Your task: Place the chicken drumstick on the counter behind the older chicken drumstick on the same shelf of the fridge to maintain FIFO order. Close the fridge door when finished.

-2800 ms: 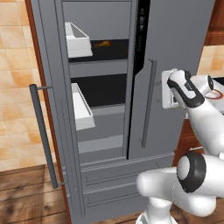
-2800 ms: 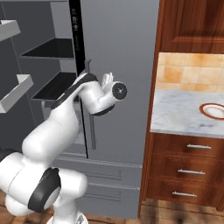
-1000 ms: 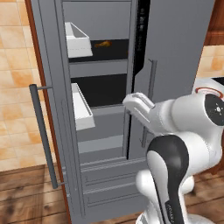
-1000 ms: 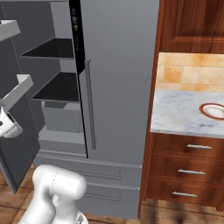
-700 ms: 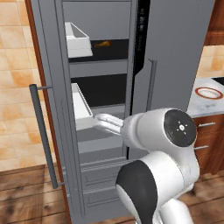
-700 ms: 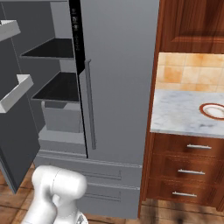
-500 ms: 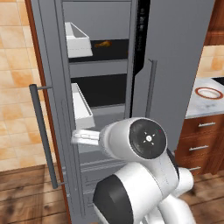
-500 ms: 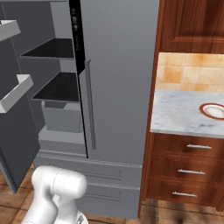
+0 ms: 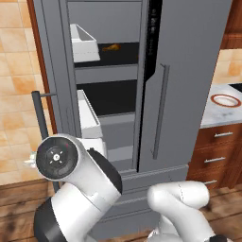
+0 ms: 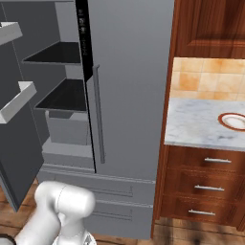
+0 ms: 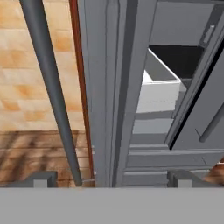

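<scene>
- An orange-brown chicken drumstick point(image 9: 111, 47) lies on the thin flat black upper shelf point(image 9: 118, 55) of the tall grey two-door fridge point(image 9: 189, 71), upper centre of the left base view, unchanged from the earlier frames.
- The fridge's left door point(image 9: 49, 71) stands open at the left of that view, as it did 2.8 seconds ago; the right door is shut.
- Since 2.8 seconds ago the white robot arm point(image 9: 80, 175) has swung from the right-door handle at the frame's right to the lower left, its round joint now large before the open door.
- In the hand view the two dark finger tips of the gripper point(image 11: 111, 178) sit well apart at the bottom edge, spread wide with nothing between them; the open door's dark grey bar handle point(image 11: 50, 87) slants through the left half.
- Counted: one drumstick in the fridge, two black shelves, two white door bins point(image 9: 85, 40), two vertical bar handles, three wooden drawers.
- A round white plate with a red-brown rim point(image 9: 226, 100) rests on the white-grey veined marble counter point(image 10: 191, 124) at the right edge of both base views.
</scene>
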